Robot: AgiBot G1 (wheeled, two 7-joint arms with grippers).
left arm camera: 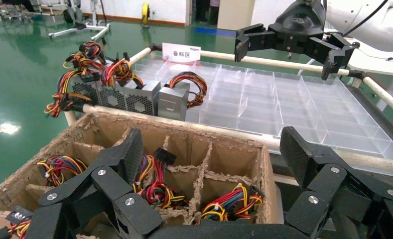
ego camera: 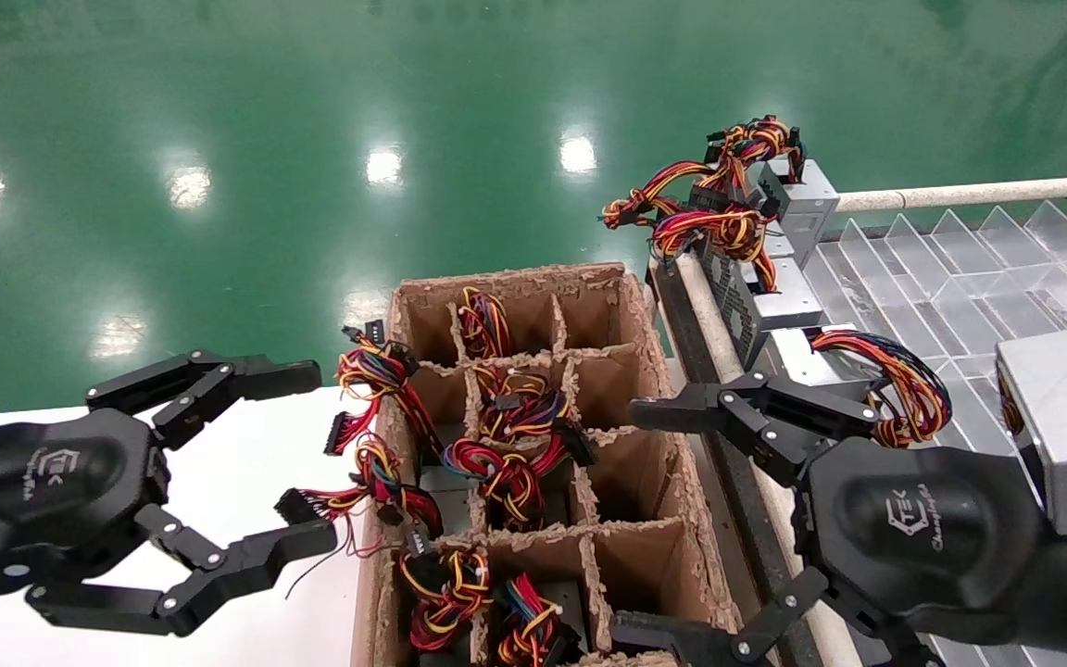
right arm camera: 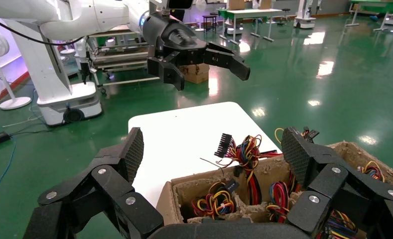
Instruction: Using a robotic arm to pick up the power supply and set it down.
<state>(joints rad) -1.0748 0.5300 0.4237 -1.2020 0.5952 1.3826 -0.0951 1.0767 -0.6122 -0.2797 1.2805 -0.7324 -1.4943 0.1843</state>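
Power supplies (ego camera: 496, 463), wires knotted, are sitting in the compartments of the cardboard box (ego camera: 663, 389). Right gripper (ego camera: 654, 519) is hovering, fingers spread and empty, over its right edge; left gripper (ego camera: 311, 463), likewise spread, is hovering over the white table (ego camera: 246, 463).

Silver power supply (ego camera: 1057, 421), upright, clear tray's (ego camera: 960, 269) near edge
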